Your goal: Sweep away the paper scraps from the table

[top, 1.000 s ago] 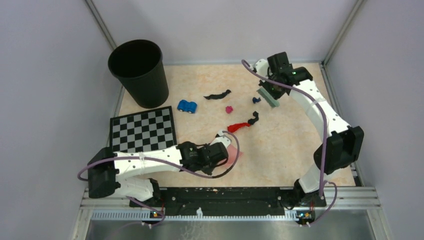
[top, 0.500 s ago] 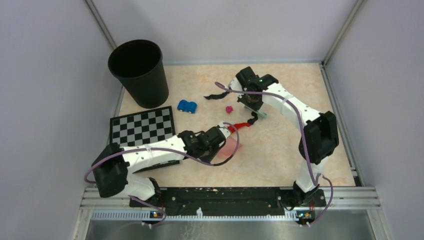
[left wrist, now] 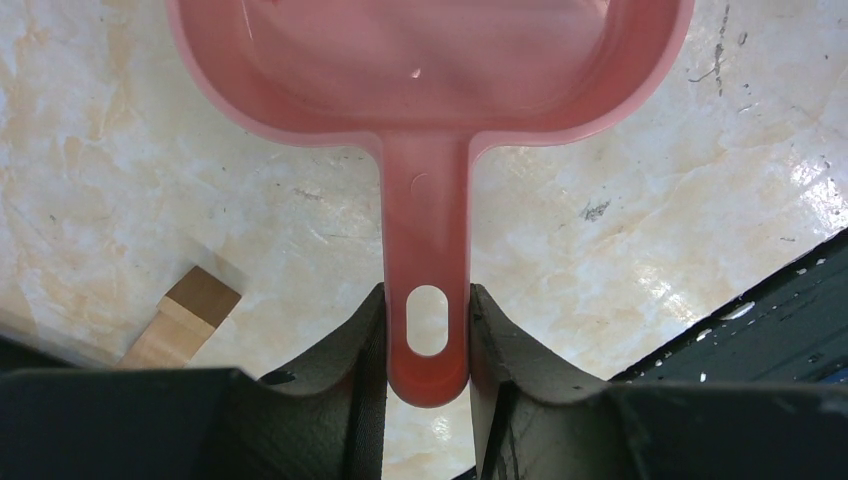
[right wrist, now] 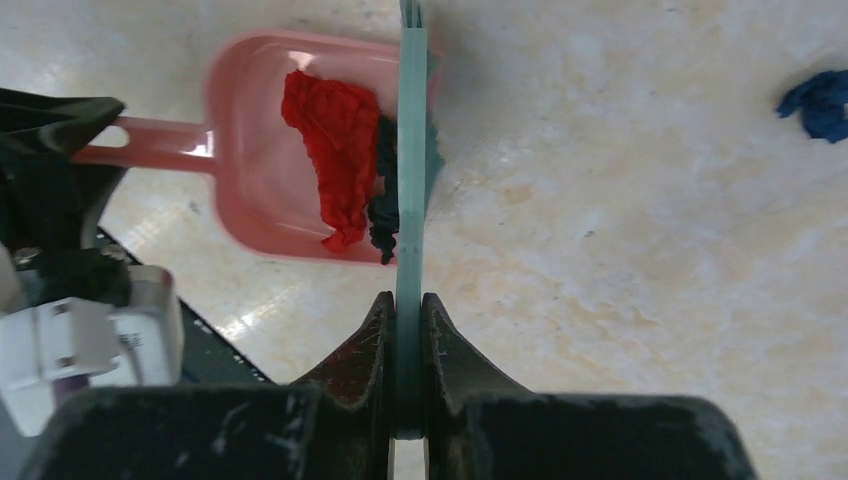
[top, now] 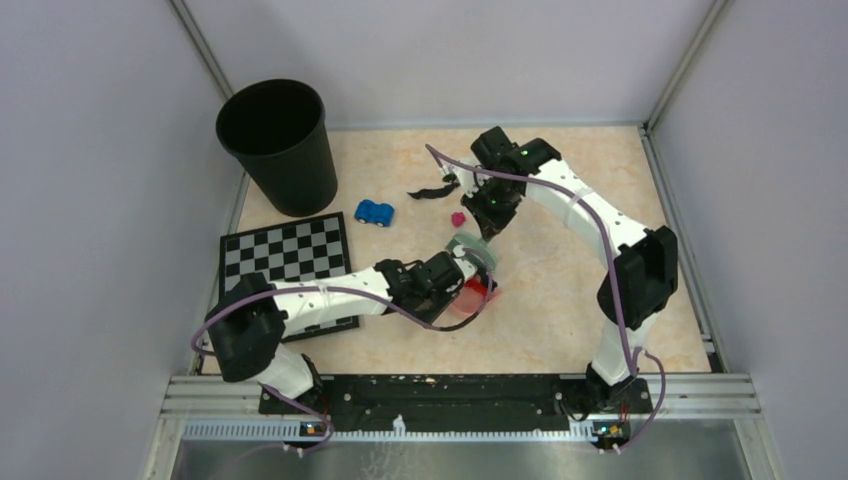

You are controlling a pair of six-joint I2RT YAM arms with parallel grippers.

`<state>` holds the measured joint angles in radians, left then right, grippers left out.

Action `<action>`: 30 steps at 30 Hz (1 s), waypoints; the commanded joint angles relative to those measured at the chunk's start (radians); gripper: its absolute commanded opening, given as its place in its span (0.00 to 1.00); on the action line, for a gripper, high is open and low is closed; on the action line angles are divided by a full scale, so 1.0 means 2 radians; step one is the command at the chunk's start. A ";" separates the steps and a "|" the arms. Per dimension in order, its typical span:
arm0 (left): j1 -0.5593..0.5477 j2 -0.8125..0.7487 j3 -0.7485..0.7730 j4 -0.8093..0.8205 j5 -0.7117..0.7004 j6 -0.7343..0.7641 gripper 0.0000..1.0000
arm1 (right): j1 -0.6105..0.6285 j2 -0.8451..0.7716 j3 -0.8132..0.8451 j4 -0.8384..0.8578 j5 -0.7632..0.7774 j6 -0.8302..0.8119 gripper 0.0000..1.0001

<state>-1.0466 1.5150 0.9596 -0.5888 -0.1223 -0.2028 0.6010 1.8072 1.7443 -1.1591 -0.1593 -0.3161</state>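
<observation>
Across the centre of the top view, surface (top: 560,300): pale and marbled, it is carrying everything below.
Black bin (top: 277,145): standing upright at the upper left of the top view, at the surface's far corner.
Right arm (top: 600,215): reaching from the lower right up to the upper centre, its wrist pointing down and left.
Left arm (top: 320,300): stretching from the lower left toward the centre, passing over the board's lower edge.
Chequered board (top: 285,258): lying flat left of centre, just below the bin.
Pink dustpan (right wrist: 260,170): sitting on the surface at the centre, with its mouth facing the brush.
Left jaws: closing narrowly on the dustpan's handle, one on each side of its end hole.
Green brush (right wrist: 410,150): standing edge-on against the dustpan's mouth.
Right jaws: pinching the brush's thin blade tightly.
Blue toy car (top: 375,212): resting between the bin and the centre.
Paper scraps: a red scrap (right wrist: 335,150) and a black scrap (right wrist: 383,200) are lying inside the dustpan, touching the brush. A dark blue scrap (right wrist: 822,103) is lying on bare surface at the upper right of the right wrist view. A black strip (top: 435,190) and a magenta bit (top: 458,218) are lying loose at the upper centre.
</observation>
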 commanded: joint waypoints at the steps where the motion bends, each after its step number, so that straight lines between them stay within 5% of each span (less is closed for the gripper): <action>1: 0.001 0.004 0.015 0.021 0.005 0.001 0.00 | -0.009 -0.029 0.022 -0.042 -0.097 0.033 0.00; 7: 0.001 -0.016 -0.004 0.041 0.006 -0.012 0.00 | -0.081 -0.012 0.073 -0.046 -0.199 0.060 0.00; 13: 0.002 -0.043 -0.019 0.048 -0.015 -0.017 0.00 | -0.091 -0.008 0.113 0.006 0.036 -0.009 0.00; 19: 0.025 -0.048 -0.018 0.015 -0.043 -0.053 0.00 | -0.091 -0.002 0.061 0.147 0.237 -0.101 0.00; 25: 0.072 -0.045 -0.009 -0.002 -0.030 -0.049 0.00 | -0.078 0.052 0.049 0.212 0.307 -0.139 0.00; 30: 0.103 -0.018 0.020 -0.015 -0.019 -0.025 0.00 | -0.044 0.112 0.067 0.196 0.286 -0.118 0.00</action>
<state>-0.8719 1.4551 0.9310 -0.6022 -0.1726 -0.2840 0.4438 1.9579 1.8458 -0.7986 0.3805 -0.5545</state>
